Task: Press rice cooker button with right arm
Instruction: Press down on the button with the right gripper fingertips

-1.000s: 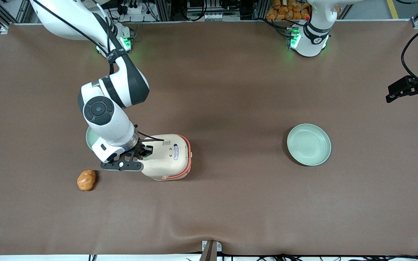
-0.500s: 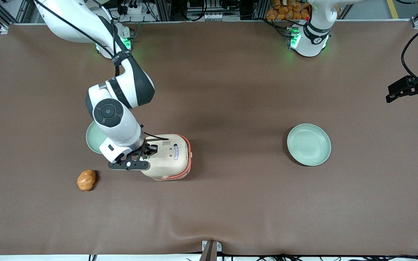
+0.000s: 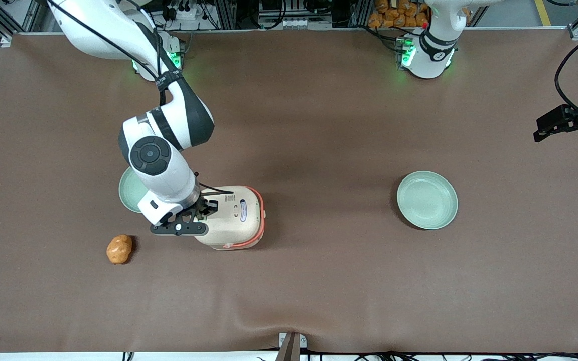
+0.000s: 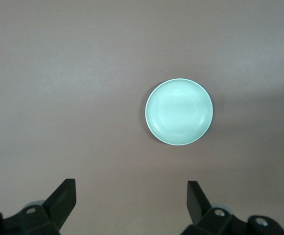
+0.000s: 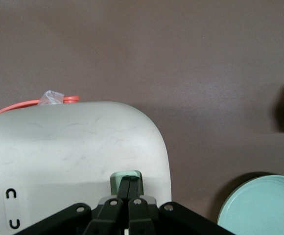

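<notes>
The cream rice cooker (image 3: 236, 216) with orange-red trim stands on the brown table, lid down, its printed label facing up. It also shows in the right wrist view (image 5: 73, 142). The white right arm (image 3: 151, 155) reaches down over the cooker's end that faces the working arm's end of the table. Its black gripper (image 3: 202, 208) is shut and empty. In the right wrist view the gripper (image 5: 130, 179) has its closed fingertips (image 5: 126, 182) resting on a small pale green button (image 5: 116, 177) at the cooker's edge.
A pale green plate (image 3: 127, 193) lies partly under the right arm, beside the cooker; it also shows in the right wrist view (image 5: 264, 205). An orange-brown lump (image 3: 119, 249) lies nearer the front camera. A second green plate (image 3: 427, 199) lies toward the parked arm's end.
A second ago the arm's wrist stood slightly farther from the cooker; it moved over the cooker's end and has held still for the last half second.
</notes>
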Motion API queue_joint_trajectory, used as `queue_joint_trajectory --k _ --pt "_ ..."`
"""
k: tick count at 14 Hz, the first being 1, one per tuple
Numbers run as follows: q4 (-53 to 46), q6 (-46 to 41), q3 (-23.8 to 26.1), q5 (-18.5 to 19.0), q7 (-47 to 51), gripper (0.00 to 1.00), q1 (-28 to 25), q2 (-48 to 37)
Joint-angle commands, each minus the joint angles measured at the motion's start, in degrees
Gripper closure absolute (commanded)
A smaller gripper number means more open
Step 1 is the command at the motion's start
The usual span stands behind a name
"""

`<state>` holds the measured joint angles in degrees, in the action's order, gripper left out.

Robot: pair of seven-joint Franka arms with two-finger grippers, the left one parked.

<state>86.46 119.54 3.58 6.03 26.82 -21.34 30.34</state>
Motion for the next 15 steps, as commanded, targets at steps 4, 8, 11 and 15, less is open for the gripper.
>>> queue_joint_trajectory --k 4,8,11,15 --pt "1.3 4.2 0.2 0.9 0.2 1.0 -0.1 2.5" --pt "-4.9 -7.8 0.7 -0.3 0.5 1.0 -0.6 -0.4" --pt "-9.0 -14.1 0.7 -5.3 0.2 1.0 -0.2 -2.5" --pt "-9.5 -19.2 0.5 -5.3 -2.6 1.0 2.7 -6.4"
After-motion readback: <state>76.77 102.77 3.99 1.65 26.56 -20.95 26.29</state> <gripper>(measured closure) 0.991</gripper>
